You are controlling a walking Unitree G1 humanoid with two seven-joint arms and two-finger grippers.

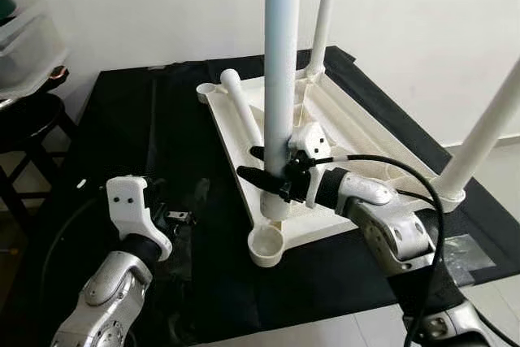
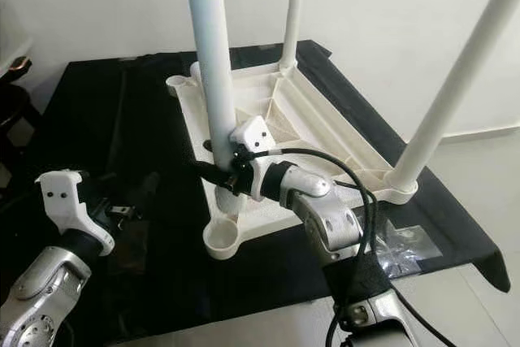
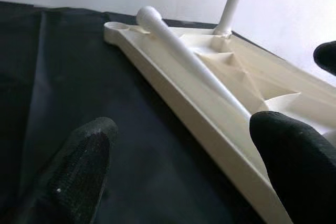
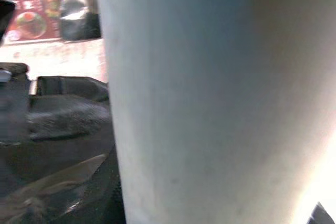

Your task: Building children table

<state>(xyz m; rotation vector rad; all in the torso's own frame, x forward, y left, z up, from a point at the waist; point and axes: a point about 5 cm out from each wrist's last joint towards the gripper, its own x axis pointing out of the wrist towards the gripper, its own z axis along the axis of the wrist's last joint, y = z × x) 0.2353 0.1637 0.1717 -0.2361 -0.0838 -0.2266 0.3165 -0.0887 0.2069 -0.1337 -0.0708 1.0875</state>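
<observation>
Two white plastic legs (image 1: 479, 136) stand socketed in the upturned cream plastic tabletop (image 1: 357, 132) on the black cloth (image 1: 122, 119). The right tool (image 1: 264, 170) clamps a third pale tubular leg (image 1: 282, 54) low, beside the near empty corner socket (image 1: 266, 246); it looks light, stiff and slick. A fourth loose leg (image 3: 184, 56) lies across the tabletop. The left tool (image 3: 184, 166) hangs wide before the tabletop's edge.
</observation>
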